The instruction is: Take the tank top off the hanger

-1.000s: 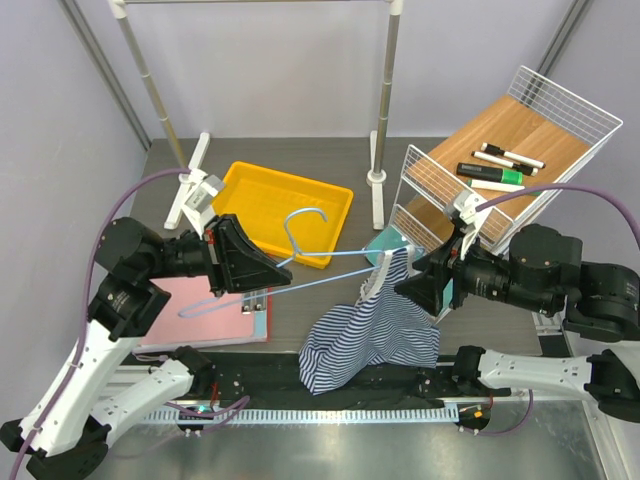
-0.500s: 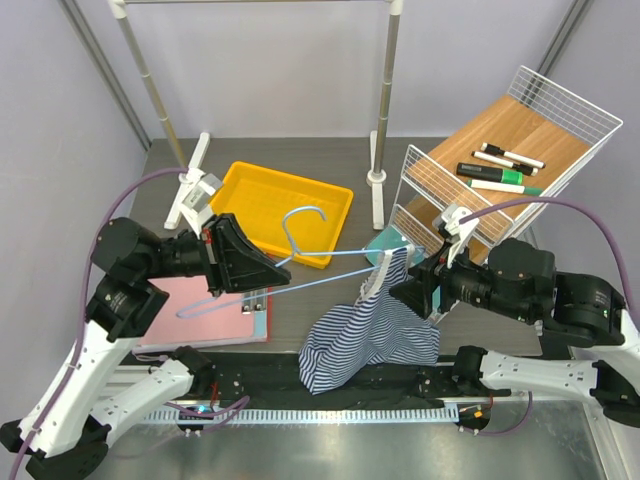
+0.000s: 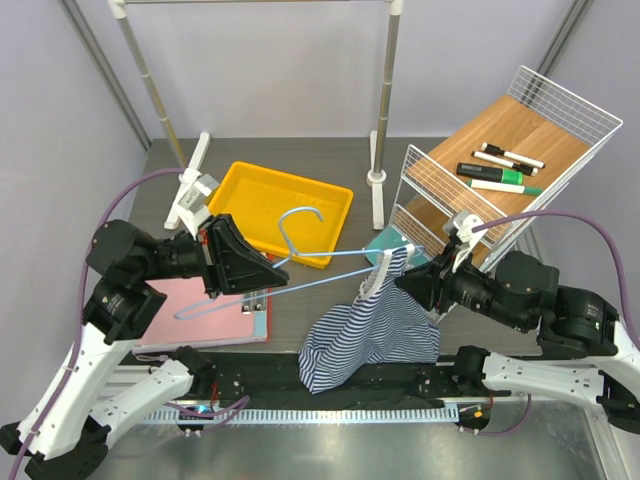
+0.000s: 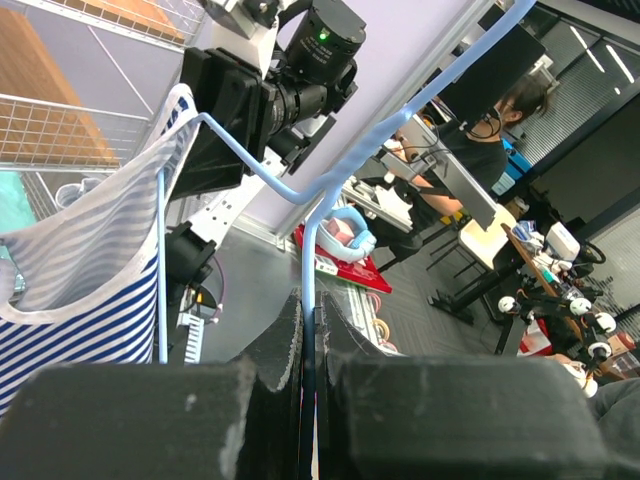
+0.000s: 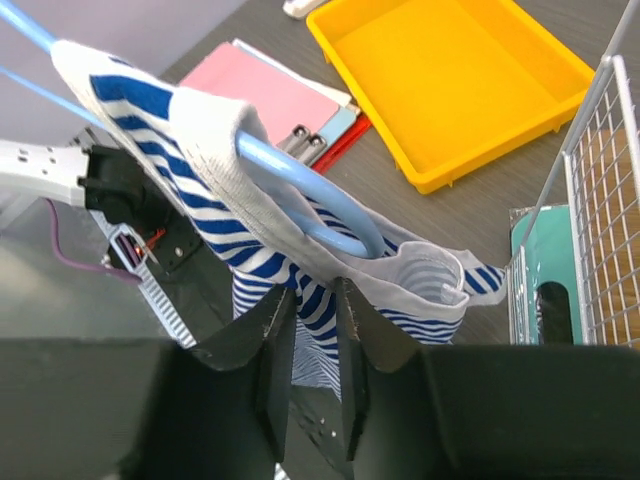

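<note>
The light-blue wire hanger [image 3: 330,253] is held level above the table, hook toward the yellow tray. My left gripper [image 3: 272,270] is shut on its wire [image 4: 250,165], which runs between the closed jaws [image 4: 308,315]. The navy-and-white striped tank top [image 3: 365,335] hangs from the hanger's right end, its hem on the table's front edge. My right gripper [image 3: 403,283] is at the top's shoulder. In the right wrist view its jaws [image 5: 315,295] stand nearly closed with striped cloth [image 5: 200,170] between the tips, just under the hanger's bend [image 5: 300,180]. The top also shows in the left wrist view [image 4: 80,280].
A yellow tray [image 3: 345,195] lies behind the hanger, and a pink clipboard [image 3: 200,310] lies at the left. A white wire shelf [image 3: 560,110] with markers stands at the right. Grey rack poles [image 3: 385,100] rise at the back. A teal item [image 3: 385,245] lies by the shelf.
My right gripper has moved down a little at the tank top's shoulder and its jaws have narrowed. The left gripper and the hanger have barely moved.
</note>
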